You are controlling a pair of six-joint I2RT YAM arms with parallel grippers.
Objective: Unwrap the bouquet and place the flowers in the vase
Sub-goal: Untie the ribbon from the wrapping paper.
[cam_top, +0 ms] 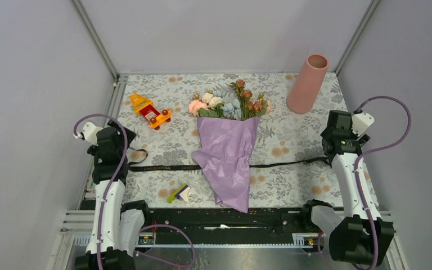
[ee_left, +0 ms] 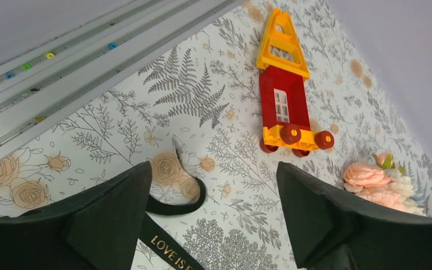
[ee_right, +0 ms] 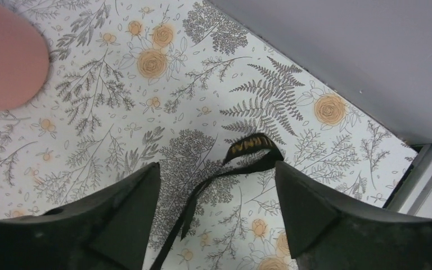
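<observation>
Floral-print table (cam_top: 292, 185): bouquet in crinkled purple paper (cam_top: 228, 157) lies mid-table, still wrapped, peach, cream & rust flowers (cam_top: 230, 101) inside. Tall salmon-pink cylinder vase (cam_top: 308, 84) upright far right, well apart. Black ribbon (cam_top: 163, 167) lies loose, bow undone. L end effector (ee_left: 214, 185) & R end effector (ee_right: 216, 180) wide open, holding nothing. Left: unwrap, transfer.

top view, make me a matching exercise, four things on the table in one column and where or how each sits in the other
Things:
1. vase
2. bouquet
3. black ribbon
4. toy truck

Places or states:
a. lying flat mid-table, wrapped in purple paper
b. standing at the far right
c. untied, stretched across from left to right
d. far left, red and yellow

Pairs: 1-b, 2-a, 3-c, 4-d
</observation>
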